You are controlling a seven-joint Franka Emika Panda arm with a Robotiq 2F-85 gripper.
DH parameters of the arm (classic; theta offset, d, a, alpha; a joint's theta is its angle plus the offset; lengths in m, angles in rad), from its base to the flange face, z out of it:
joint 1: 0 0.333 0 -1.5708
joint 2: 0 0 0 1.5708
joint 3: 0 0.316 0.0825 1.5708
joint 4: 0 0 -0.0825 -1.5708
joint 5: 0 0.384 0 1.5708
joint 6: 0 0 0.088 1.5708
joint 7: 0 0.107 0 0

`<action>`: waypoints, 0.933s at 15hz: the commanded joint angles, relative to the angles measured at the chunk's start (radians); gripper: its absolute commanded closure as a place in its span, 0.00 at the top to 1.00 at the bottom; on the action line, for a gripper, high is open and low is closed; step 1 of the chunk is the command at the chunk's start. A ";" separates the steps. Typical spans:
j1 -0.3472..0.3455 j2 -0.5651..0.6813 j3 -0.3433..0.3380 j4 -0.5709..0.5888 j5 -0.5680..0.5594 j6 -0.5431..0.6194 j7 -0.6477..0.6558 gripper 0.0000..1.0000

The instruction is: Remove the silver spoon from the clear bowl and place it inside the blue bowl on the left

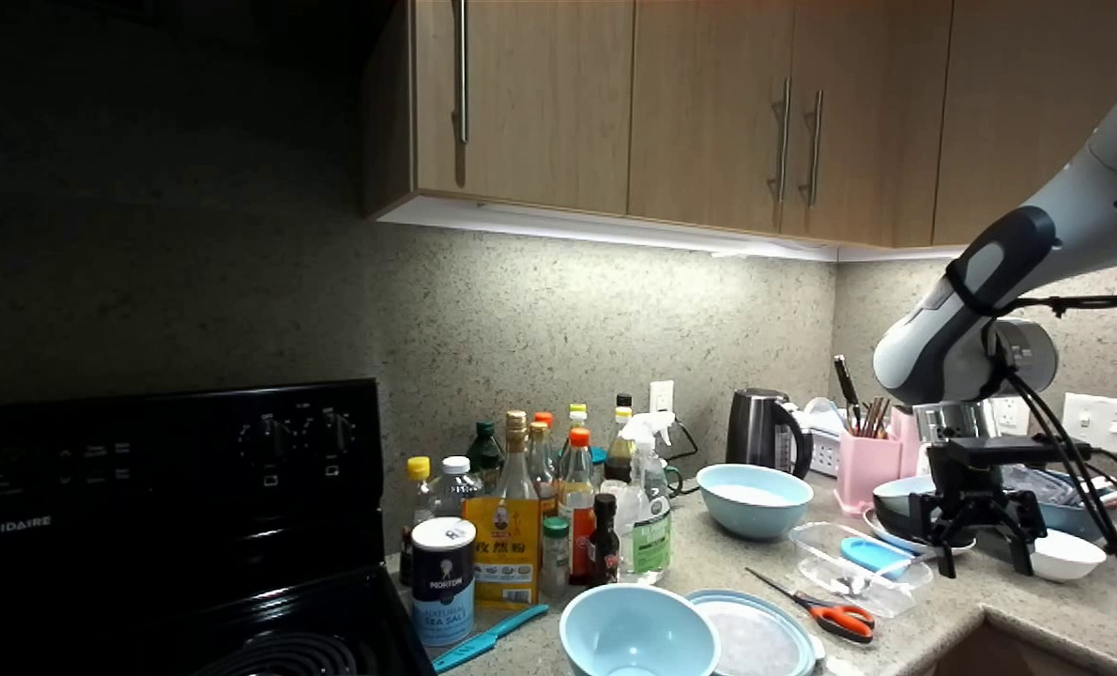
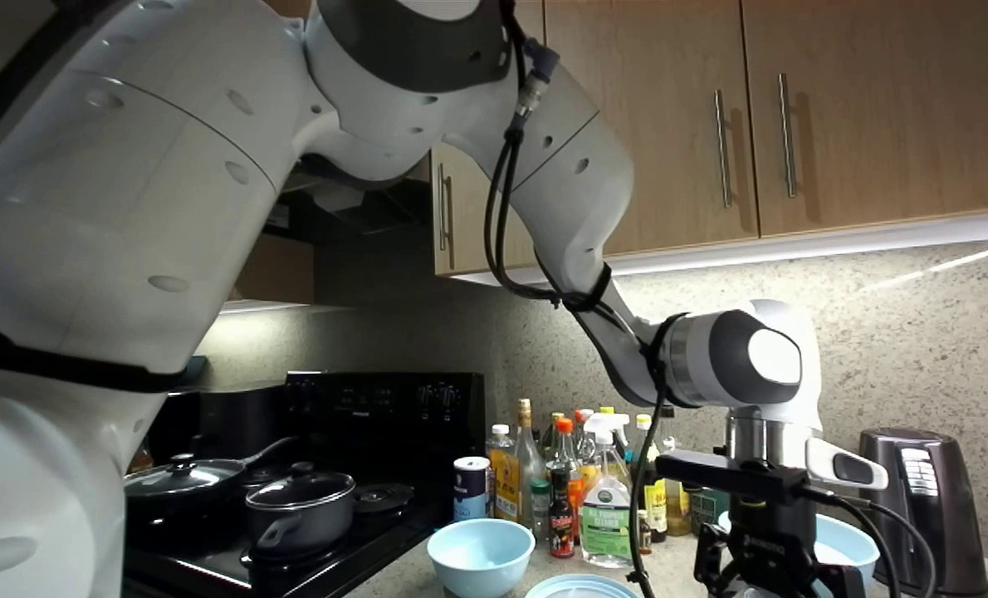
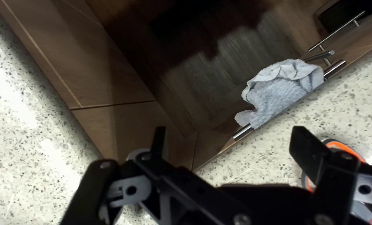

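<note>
Wooden cupboards (image 1: 709, 122) with three long handles in view run along the wall, higher than the blue bowl (image 1: 640, 629), which stands upright on the counter (image 1: 709, 568). One white arm (image 2: 573, 166) reaches well past that bowl, and I see one black stove (image 1: 174, 488) on the bowl's left, bearing two glass-lidded pans (image 2: 303, 507). One kettle (image 1: 756, 432) stands behind the bowl, off to its right. The arm's one claw (image 1: 986, 561) hangs well to the bowl's right; its two fingers (image 3: 158, 140) are spread wide and grip nothing.

In an exterior view, one paler bowl (image 1: 756, 512), one see-through container (image 1: 882, 596) and one white bowl (image 1: 1065, 560) all sit right of the blue bowl, with one round lid (image 1: 751, 634) just beside it. One spray bottle (image 1: 648, 526) rises behind it. One salt can (image 1: 443, 582) is on its left, one pair of scissors (image 1: 826, 606) on its right.

The silver spoon is within the container's outline, though a shiny bit (image 1: 851, 584) there is too small to name by itself; I cannot pick out the clear bowl for certain.
</note>
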 commanded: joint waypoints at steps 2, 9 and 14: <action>-0.019 0.045 0.002 0.045 -0.001 -0.017 0.000 1.00; -0.031 0.165 0.006 0.191 -0.043 -0.053 -0.055 1.00; -0.064 0.281 0.013 0.348 -0.015 -0.093 -0.043 1.00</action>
